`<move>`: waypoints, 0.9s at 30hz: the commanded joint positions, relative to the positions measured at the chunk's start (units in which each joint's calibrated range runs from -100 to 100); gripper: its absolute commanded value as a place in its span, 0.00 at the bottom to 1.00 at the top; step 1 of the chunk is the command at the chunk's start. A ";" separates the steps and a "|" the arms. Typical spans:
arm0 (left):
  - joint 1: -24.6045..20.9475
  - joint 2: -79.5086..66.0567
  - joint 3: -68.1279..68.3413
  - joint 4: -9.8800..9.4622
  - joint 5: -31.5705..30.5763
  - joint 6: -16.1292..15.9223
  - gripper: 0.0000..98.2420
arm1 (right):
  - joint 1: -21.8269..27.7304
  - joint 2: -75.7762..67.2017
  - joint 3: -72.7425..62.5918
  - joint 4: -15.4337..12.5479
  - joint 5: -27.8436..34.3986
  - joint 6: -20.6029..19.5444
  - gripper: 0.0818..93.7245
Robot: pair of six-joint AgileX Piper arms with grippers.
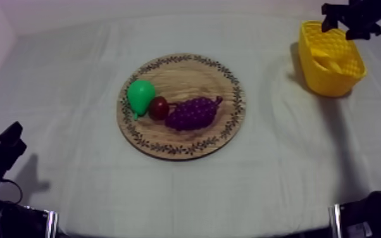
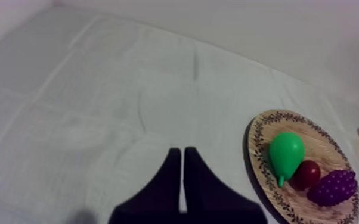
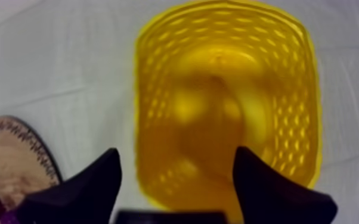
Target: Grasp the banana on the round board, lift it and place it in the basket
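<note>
Black right gripper (image 3: 177, 151), 2 pointed fingers (image 3: 92, 184)

Bench (image 1: 187, 190): we see it under a grey-white cloth (image 1: 60, 76).
Middle: our round wooden board (image 1: 193, 79) lies here.
Far right: yellow basket (image 1: 337, 86), well apart.

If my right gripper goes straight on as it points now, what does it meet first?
The yellow basket: the open right gripper points into its mouth, likely meeting the banana inside or the floor; depth is unclear.

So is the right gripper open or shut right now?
Open. In the right wrist view the right gripper has its fingers apart with nothing between them, over the yellow basket.
</note>
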State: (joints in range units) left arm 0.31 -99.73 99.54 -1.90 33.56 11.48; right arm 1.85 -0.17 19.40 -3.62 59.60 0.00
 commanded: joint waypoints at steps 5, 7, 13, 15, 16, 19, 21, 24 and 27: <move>0.01 -0.01 0.01 -0.02 -0.01 0.02 0.00 | -2.01 -18.62 8.92 -0.44 0.50 0.28 0.41; 0.01 -0.01 0.01 -0.02 -0.01 0.02 0.00 | -2.91 -23.35 11.22 -0.04 0.78 -0.05 0.38; 0.01 -0.01 0.01 -0.02 -0.01 0.02 0.00 | -7.07 -39.41 19.68 3.91 -0.81 -3.07 0.33; 0.01 -0.01 0.01 -0.02 -0.01 0.02 0.00 | -8.70 -45.66 23.38 5.26 -1.97 -3.75 0.31; 0.01 -0.01 0.01 -0.02 -0.01 0.02 0.00 | -9.42 -48.87 25.27 5.80 -2.46 -3.96 0.30; 0.01 -0.01 0.01 -0.02 -0.01 0.01 0.00 | -11.63 -56.68 29.59 7.17 -2.07 -4.53 0.27; 0.01 -0.01 0.01 -0.02 -0.01 0.01 0.00 | -12.11 -59.75 31.51 7.37 -1.36 -4.52 0.26; 0.01 -0.01 0.01 -0.02 -0.01 0.01 0.00 | -11.94 -63.02 35.34 7.56 -2.92 -4.38 0.25; 0.01 -0.01 0.01 -0.02 -0.01 -0.01 0.00 | -11.00 -66.33 40.85 7.69 -7.35 -3.83 0.22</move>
State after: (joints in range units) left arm 0.31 -99.73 99.54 -1.90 33.58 11.50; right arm -9.55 -63.14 56.38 4.14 54.87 -4.25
